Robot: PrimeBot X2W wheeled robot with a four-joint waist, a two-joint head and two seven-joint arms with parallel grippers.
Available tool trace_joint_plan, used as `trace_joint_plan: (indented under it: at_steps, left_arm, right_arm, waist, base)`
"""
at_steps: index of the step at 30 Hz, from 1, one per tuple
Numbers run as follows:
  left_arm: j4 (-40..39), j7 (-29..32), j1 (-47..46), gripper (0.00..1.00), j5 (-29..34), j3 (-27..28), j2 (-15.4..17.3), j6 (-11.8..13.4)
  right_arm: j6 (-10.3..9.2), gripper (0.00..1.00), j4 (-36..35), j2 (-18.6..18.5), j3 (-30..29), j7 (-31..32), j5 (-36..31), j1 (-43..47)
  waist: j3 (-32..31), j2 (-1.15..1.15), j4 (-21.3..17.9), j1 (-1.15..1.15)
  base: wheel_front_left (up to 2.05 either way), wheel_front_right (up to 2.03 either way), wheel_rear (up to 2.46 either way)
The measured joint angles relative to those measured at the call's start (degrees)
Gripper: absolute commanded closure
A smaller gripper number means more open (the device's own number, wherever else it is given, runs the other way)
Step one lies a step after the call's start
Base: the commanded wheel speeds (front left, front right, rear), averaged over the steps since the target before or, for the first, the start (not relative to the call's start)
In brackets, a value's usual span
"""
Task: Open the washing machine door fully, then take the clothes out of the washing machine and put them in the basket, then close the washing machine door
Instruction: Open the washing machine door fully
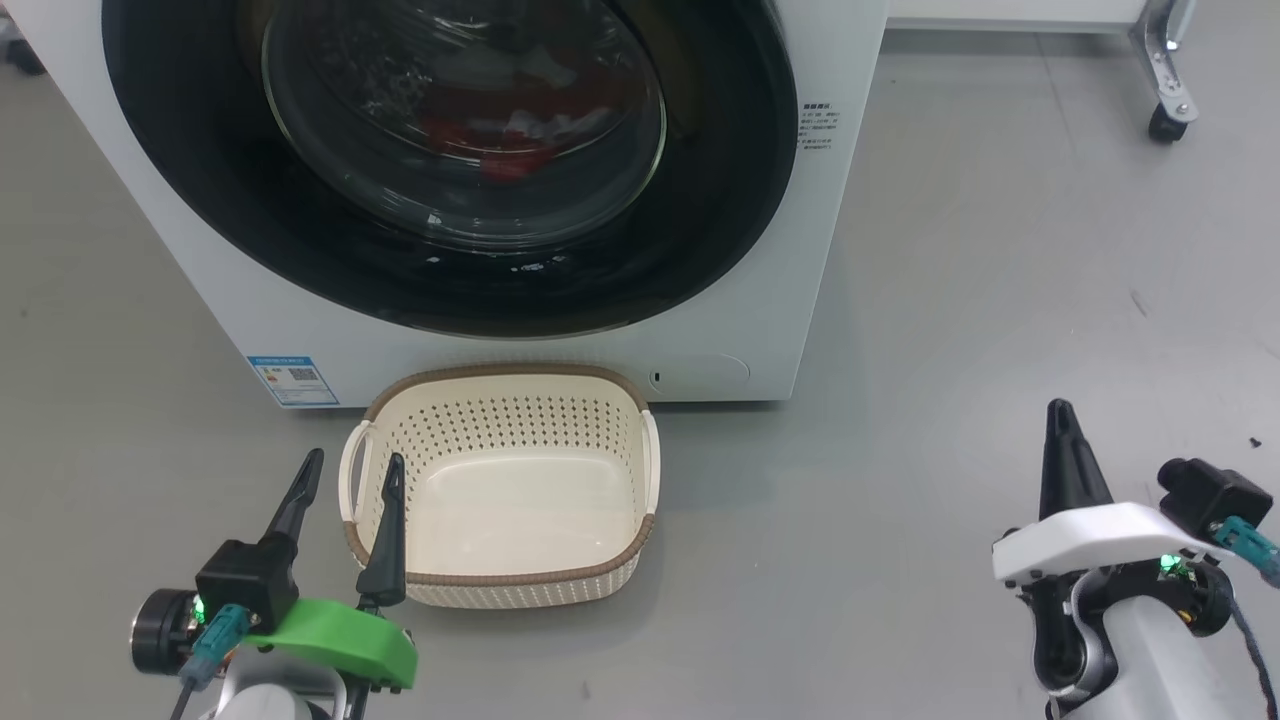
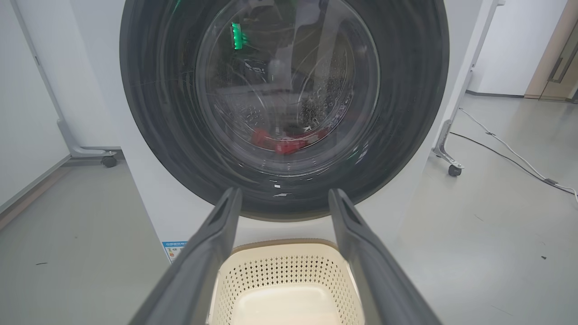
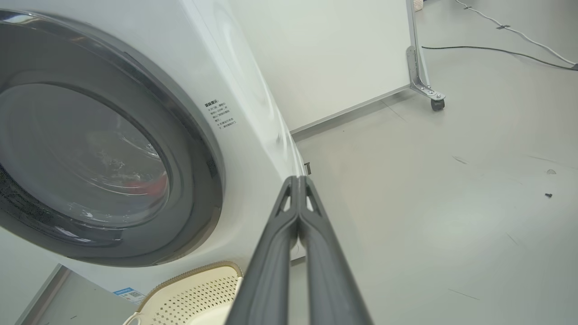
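Note:
The white washing machine (image 1: 130, 170) fills the top of the head view, its round black-rimmed door (image 1: 700, 220) shut. Red and white clothes (image 1: 500, 135) lie behind the glass, also seen as clothes (image 2: 282, 141) in the left wrist view. The cream basket (image 1: 500, 585) sits empty on the floor right in front of the machine. My left gripper (image 1: 350, 475) is open, its fingers low at the basket's left rim. My right gripper (image 1: 1062, 415) is shut on nothing, well to the right of the basket over bare floor; its closed fingers (image 3: 298, 212) point past the machine's front corner.
Grey floor surrounds the machine. A wheeled frame leg (image 1: 1165, 110) stands at the back right. A white panel on castors (image 3: 435, 104) and floor cables (image 2: 510, 153) lie to the right. A blue sticker (image 1: 293, 380) marks the machine's lower left front.

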Motion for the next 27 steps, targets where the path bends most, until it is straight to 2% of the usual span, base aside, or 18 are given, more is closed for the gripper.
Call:
trace_joint_plan:
  at_steps: [9,21,27]
  left_arm:
    - [-2.07,0.0,-3.25,0.0,0.93,0.01,-0.42,-0.55]
    - [-4.11,-0.04,-7.01,0.0,2.12,-0.13,-1.0,-1.46]
    - [-5.25,-0.18,-9.82,0.0,2.71,-0.23,-1.31,-1.52]
  right_arm:
    - [1.59,1.0,1.88,0.3,-5.05,3.88,14.11,-7.87]
    - [2.08,1.0,4.15,0.27,-10.87,13.45,31.96,-22.56]
    - [2.08,1.0,4.99,0.02,-11.29,19.28,38.55,-32.34]
  waist:
    - [4.17,0.0,1.25,0.0]
    - [10.74,0.0,3.39,0.0]
    - [15.07,0.0,4.57,0.0]
  base:
    - [0.0,0.0,0.0]
    - [0.0,0.0,0.0]
    - [0.0,0.0,0.0]
